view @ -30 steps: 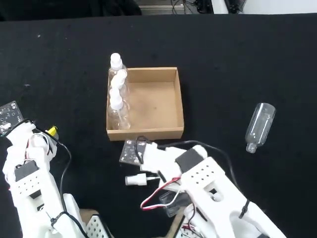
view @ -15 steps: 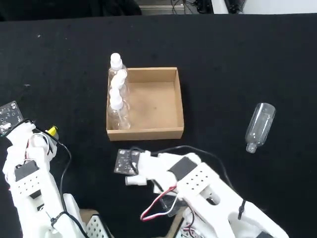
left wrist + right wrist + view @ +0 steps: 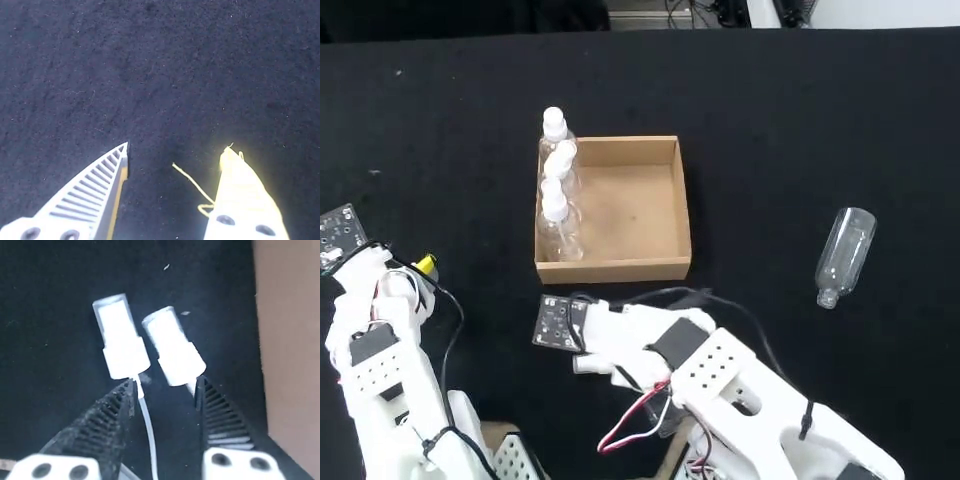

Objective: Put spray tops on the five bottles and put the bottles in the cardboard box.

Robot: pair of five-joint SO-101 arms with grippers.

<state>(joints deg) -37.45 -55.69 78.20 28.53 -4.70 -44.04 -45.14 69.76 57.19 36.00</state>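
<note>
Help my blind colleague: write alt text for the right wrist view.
Two white spray tops lie side by side on black cloth just beyond the open fingers of the right gripper; the cardboard box stands beside them.

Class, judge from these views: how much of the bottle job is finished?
Done: three capped bottles stand in the box. In hand: the open right gripper sits at two loose tops, neither gripped. To do: two bare bottles on the table need tops and boxing.

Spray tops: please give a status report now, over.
Left tool open over table. Right tool open, two spray tops lying at its tips, ungripped. Uncapped bottle lying right of cardboard box. Nothing between tool and tops.
</note>
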